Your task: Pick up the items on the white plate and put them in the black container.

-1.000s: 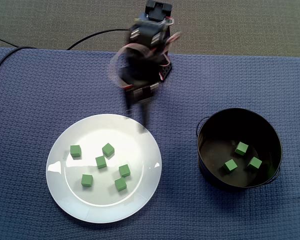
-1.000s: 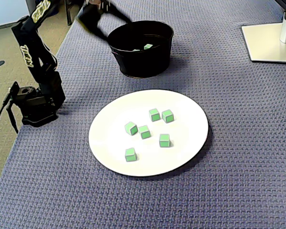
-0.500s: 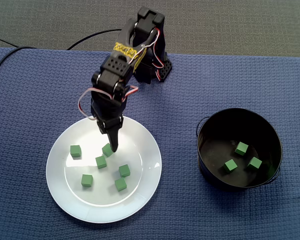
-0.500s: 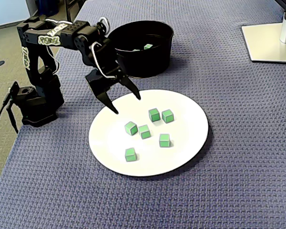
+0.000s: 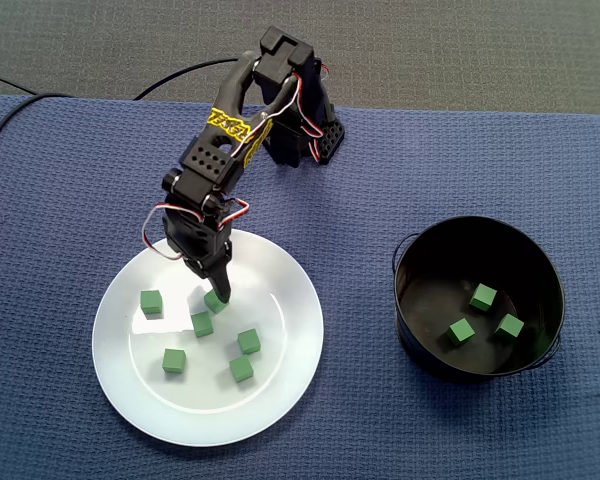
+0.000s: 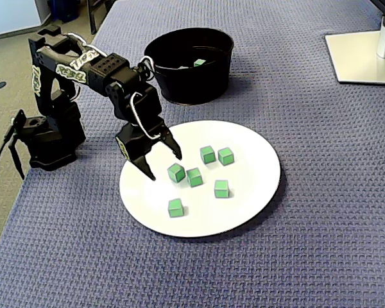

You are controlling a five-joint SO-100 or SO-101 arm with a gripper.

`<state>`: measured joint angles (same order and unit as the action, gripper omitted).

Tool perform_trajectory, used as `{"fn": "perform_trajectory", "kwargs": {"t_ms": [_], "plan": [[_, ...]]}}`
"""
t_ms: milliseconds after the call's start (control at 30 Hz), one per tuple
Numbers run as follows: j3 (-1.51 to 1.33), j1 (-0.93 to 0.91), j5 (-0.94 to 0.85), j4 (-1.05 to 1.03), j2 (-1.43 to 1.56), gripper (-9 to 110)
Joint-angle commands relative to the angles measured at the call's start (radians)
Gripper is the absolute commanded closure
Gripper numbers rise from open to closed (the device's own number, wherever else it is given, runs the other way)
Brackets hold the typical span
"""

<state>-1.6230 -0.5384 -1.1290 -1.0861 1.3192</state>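
Claw (image 6: 166,167) spread — beside green cube (image 6: 176,172)

6 green cubes (image 5: 248,341) lie scattered on the round white plate (image 5: 288,300); 3 identical cubes (image 5: 483,296) rest inside the upright black container (image 5: 423,290).

Bright, even light — both fixed views sharp — glare on white plate (image 5: 298,330).

Table (image 5: 70,200) covered edge to edge in blue waffle-weave cloth (image 6: 308,256). Grey-green carpeted floor (image 5: 460,50) beyond the far edge. Pale flat stand base (image 6: 362,58) at upper right of a fixed view, resting on the cloth. Soft, even light, faint shadows.
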Motion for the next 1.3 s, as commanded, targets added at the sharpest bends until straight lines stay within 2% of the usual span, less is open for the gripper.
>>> {"fn": "perform_trajectory", "kwargs": {"t_ms": [0, 567, 667, 833, 1067, 1267], "plan": [[-0.003, -0.006, -0.025, 0.067, -0.005, 75], [-0.034, 0.08, 0.012, 0.179, -0.077, 77], [-0.035, 0.091, 0.012, 0.181, -0.086, 81], [-0.029, 0.092, 0.025, 0.183, -0.092, 101], [-0.043, 0.078, 0.035, 0.187, -0.071, 101], [0.112, -0.012, 0.21, 0.097, 0.166, 101]]}}
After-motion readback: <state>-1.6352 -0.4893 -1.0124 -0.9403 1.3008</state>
